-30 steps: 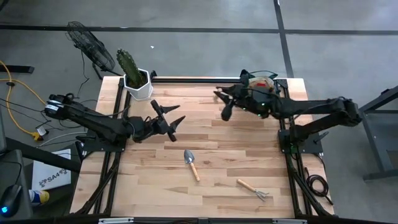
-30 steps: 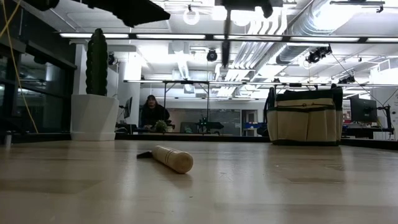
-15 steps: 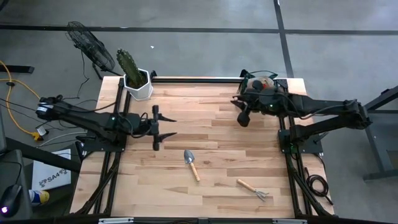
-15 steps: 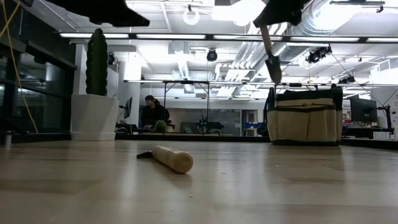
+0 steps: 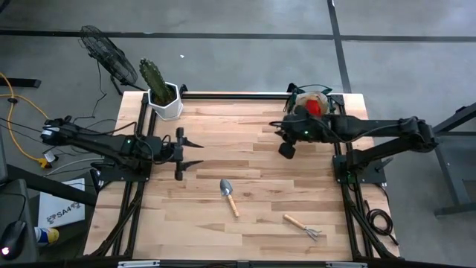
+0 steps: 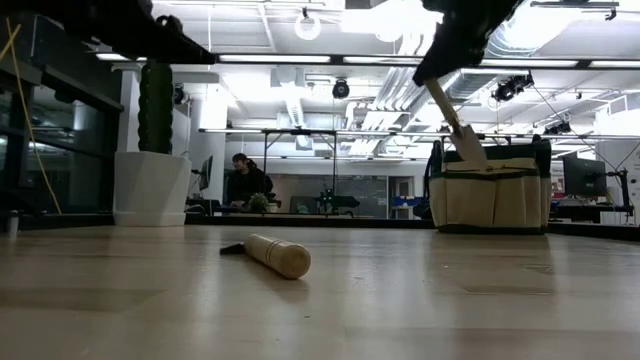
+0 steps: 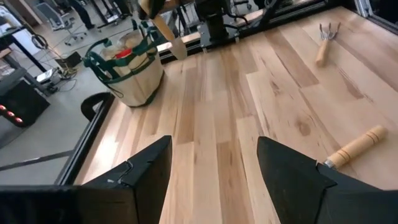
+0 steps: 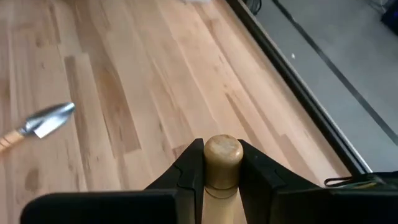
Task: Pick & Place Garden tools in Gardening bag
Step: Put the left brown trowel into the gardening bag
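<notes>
Right gripper [image 5: 287, 146] clamps a trowel [image 6: 455, 120] beside the gardening bag [image 5: 311, 100] at the table's far right corner; left gripper [image 5: 181, 152] wide, empty; 1 trowel [image 5: 229, 195] and 1 rake [image 5: 303, 227] remain

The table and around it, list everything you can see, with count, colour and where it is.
Held trowel: one, wooden handle, in right fingers beside bag.
Loose trowel: one, metal blade, table centre.
Rake: one, wooden handle, near right edge.
Gardening bag: one, tan and green, far right corner.
Cactus pot: one, white, far left corner.
Fan: one, black, floor beyond table.
Left gripper: open, above table's left.
Right gripper: shut on trowel handle.
</notes>
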Available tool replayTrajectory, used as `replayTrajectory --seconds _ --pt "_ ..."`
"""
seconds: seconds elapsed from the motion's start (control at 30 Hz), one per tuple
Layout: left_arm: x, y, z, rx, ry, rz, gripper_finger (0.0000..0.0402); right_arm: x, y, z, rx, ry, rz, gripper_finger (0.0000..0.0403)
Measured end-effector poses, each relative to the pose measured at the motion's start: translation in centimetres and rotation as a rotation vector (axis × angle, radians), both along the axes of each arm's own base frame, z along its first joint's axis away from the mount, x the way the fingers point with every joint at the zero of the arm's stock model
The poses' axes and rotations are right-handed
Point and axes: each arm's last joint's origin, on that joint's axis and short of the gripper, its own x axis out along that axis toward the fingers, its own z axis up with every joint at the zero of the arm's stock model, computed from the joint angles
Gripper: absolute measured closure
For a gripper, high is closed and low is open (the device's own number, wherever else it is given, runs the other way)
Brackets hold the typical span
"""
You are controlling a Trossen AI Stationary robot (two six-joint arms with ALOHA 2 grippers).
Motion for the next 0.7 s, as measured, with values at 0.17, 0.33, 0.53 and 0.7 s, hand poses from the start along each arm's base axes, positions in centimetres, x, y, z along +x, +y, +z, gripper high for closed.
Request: replayTrajectory --seconds 0.17,0.33,0.53,0.7 --pt "-1.0 0.2 -0.5 -0.037 -0.064 0.002 0.0172 1.1 -0.2 -1.5 -0.042 0.088 -0.015 0.0345" --pt "-1.8 0.3 -1.0 -0.066 -0.087 -0.003 0.0172 1.4 -0.3 -3.2 -0.094 0.103 0.009 0.0345" --pt "-2.4 0.3 -1.6 -0.11 -0.097 -0.013 0.0172 -0.1 -0.2 -5.4 -0.132 0.038 0.044 0.0345" --pt "-2.4 0.3 -1.6 -0.124 -0.099 -0.01 0.0172 -2.3 -0.6 -6.0 -0.117 -0.007 0.058 0.0345"
